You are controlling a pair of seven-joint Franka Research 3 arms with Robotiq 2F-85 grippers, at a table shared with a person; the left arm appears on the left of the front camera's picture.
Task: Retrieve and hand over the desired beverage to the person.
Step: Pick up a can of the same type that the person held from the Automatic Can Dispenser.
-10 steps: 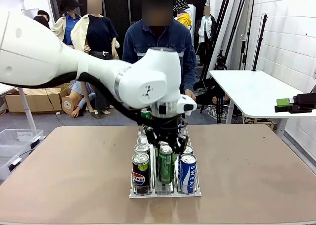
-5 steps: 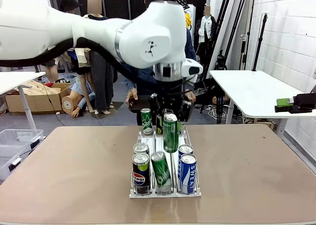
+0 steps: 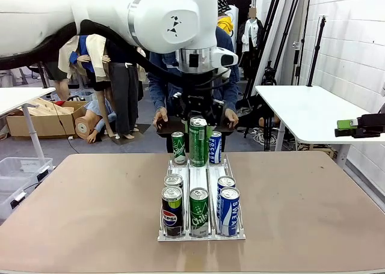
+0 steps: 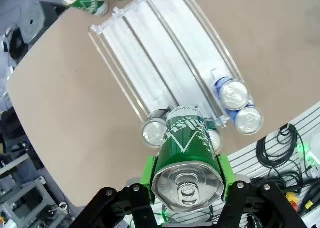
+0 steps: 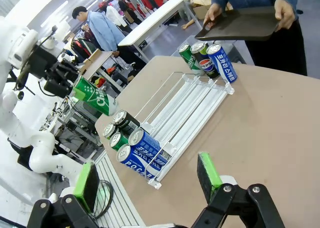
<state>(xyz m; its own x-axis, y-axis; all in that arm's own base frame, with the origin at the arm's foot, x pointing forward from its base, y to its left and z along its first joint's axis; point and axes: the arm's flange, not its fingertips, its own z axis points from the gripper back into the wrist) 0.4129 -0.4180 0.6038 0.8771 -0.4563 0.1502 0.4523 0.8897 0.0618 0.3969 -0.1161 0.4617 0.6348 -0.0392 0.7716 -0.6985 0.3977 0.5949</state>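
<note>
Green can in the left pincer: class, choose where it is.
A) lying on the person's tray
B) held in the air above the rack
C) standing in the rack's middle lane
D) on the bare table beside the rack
B: the left pincer is shut on the green can, which hangs clear above the rack, not yet on the dark tray.

Front camera across table (image 3: pixel 78 208) toward person (image 3: pixel 156 85); wrist cameras toward rack (image 4: pixel 165 48)
</note>
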